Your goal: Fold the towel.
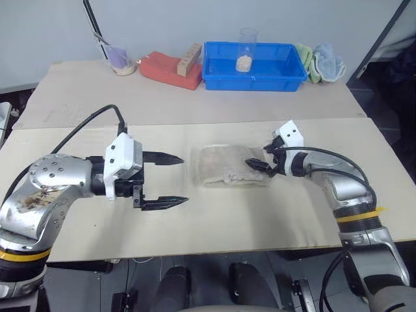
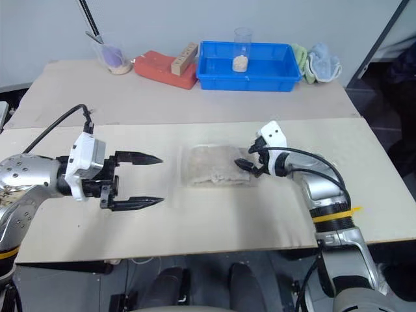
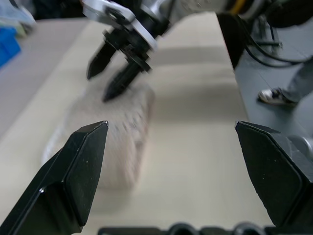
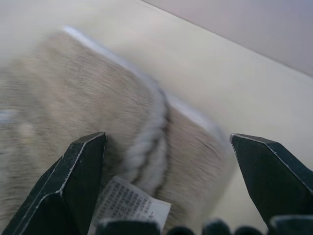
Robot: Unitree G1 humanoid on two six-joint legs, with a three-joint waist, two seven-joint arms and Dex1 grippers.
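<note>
The beige-grey towel [image 1: 224, 166] lies folded into a small thick packet at the middle of the near table, its white-edged fold and a small white tag [image 4: 129, 200] facing the right wrist camera. My right gripper [image 1: 258, 166] is open at the packet's right end, fingertips over its edge with nothing between them; whether they touch the cloth I cannot tell. My left gripper [image 1: 184, 179] stands open to the left of the towel, apart from it, pointing toward it with its jaws wide. In the left wrist view the towel [image 3: 122, 132] sits ahead with the right gripper [image 3: 111, 73] above it.
At the back table stand a blue bin [image 1: 286, 71] holding a clear cup [image 1: 247, 49], a red object [image 1: 166, 70] with a wooden block [image 1: 189, 58], a cup [image 1: 120, 60], and green [image 1: 304, 60] and light blue [image 1: 328, 62] cloths. A person's shoe [image 3: 276, 95] shows beside the table.
</note>
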